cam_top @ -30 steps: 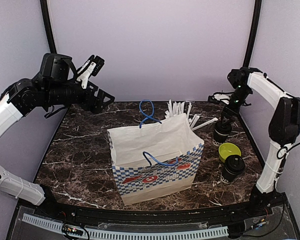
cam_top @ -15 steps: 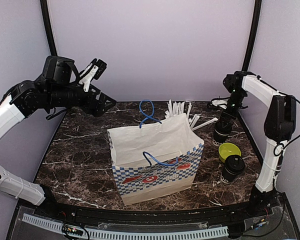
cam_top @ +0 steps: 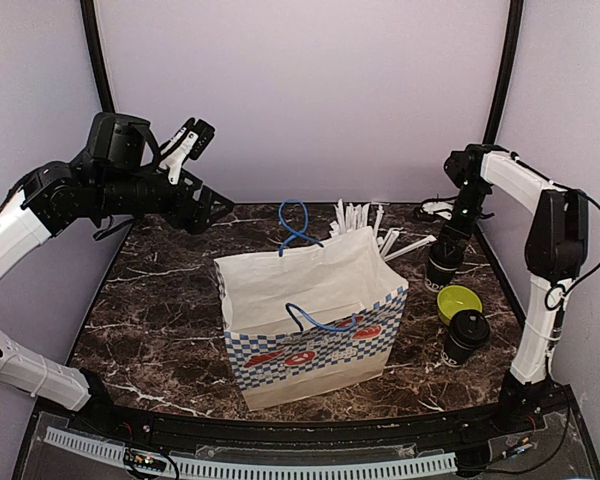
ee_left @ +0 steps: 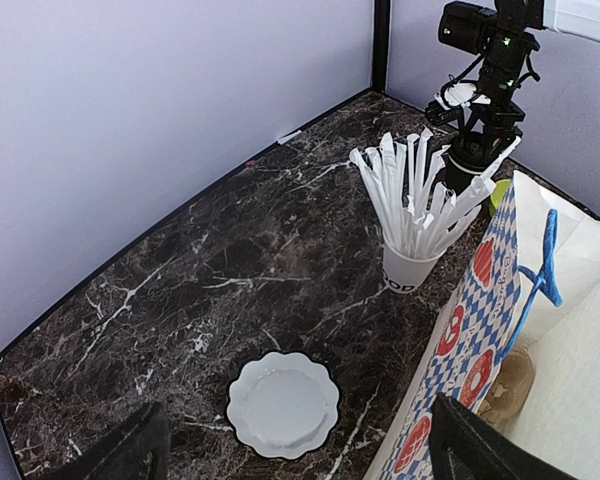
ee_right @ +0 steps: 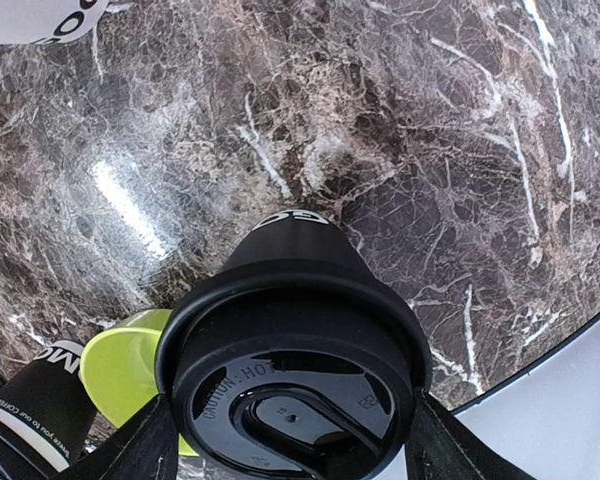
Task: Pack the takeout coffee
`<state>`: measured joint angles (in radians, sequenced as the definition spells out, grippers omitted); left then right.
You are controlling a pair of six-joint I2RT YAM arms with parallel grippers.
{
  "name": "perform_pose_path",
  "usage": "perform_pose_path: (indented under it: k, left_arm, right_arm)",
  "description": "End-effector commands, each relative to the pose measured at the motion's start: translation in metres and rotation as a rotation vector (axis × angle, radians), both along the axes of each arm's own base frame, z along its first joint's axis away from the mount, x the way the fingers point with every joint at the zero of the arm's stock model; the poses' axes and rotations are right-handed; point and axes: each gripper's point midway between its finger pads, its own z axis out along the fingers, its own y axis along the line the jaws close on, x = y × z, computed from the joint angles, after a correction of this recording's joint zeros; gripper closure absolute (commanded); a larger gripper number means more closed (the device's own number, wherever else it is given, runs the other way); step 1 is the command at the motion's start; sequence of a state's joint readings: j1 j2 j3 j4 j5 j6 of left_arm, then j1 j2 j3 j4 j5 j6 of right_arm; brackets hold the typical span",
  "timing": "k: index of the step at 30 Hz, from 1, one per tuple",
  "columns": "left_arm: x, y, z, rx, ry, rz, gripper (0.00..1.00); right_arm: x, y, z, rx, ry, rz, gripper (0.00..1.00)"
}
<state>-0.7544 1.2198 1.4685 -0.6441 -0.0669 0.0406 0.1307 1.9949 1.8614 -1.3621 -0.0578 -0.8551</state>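
at the right edge of the top view, right gripper (cam_top: 450, 240) low over the far black cup (cam_top: 443, 270), upright on the marble table (cam_top: 160, 300). from the right wrist, fingers (ee_right: 145, 445) at either side of that cup's black lid (ee_right: 295, 385), spread wide and hard by its rim. touching or a hair off, cannot tell. second black cup (cam_top: 465, 337), lidded too, at lower right near the front edge. lime-green bowl (cam_top: 459, 300) between the two cups. neither cup in the paper bag (cam_top: 315, 300), open-mouthed at centre frame, blue checks below its rim. left gripper (cam_top: 212, 205) high at upper left, well above the table, jaws wide apart with nothing between. below it in the left wrist view: white scalloped plate (ee_left: 283, 403) at bottom centre, white cup of straws (ee_left: 412, 268) right of centre, beside the bag's checked side.
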Motion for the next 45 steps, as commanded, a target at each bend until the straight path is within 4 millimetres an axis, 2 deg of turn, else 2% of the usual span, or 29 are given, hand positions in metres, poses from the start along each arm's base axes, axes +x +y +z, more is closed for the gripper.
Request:
perform_pose_path:
  k: [1, 9, 17, 27, 30, 33, 37, 42, 45]
  left_arm:
    - [0.003, -0.002, -0.001, -0.011, -0.009, -0.005, 0.08]
    - [0.003, -0.004, -0.002, -0.01, -0.005, -0.012, 0.08]
    - [0.002, -0.004, -0.004, -0.012, 0.002, -0.017, 0.08]
    - [0.0, -0.005, -0.005, -0.017, 0.01, -0.025, 0.08]
    - [-0.001, -0.005, -0.006, -0.018, 0.014, -0.027, 0.08]
    - [-0.001, -0.006, -0.006, -0.02, 0.015, -0.031, 0.08]
    - [-0.002, -0.007, -0.004, -0.018, 0.012, -0.039, 0.08]
    - [-0.008, -0.019, -0.008, -0.019, 0.048, -0.113, 0.08]
    - [-0.021, -0.033, -0.016, -0.029, 0.106, -0.215, 0.09]
  right_arm:
    - [0.002, 0.0, -0.002, -0.009, 0.014, -0.006, 0.28]
    - [-0.006, -0.005, -0.014, -0.056, 0.042, -0.005, 0.25]
    - [-0.009, -0.001, -0.014, -0.052, 0.034, 0.003, 0.25]
    - [-0.019, 0.002, -0.023, -0.058, 0.065, 0.008, 0.22]
    - [-0.019, 0.003, -0.023, -0.058, 0.063, 0.008, 0.25]
    - [-0.019, 0.002, -0.021, -0.06, 0.061, 0.003, 0.34]
    - [-0.019, 0.005, -0.002, -0.04, 0.027, -0.008, 0.41]
    - [-0.023, 0.011, 0.056, 0.028, -0.107, -0.028, 0.45]
    - [-0.025, 0.01, 0.094, 0.05, -0.218, -0.044, 0.45]
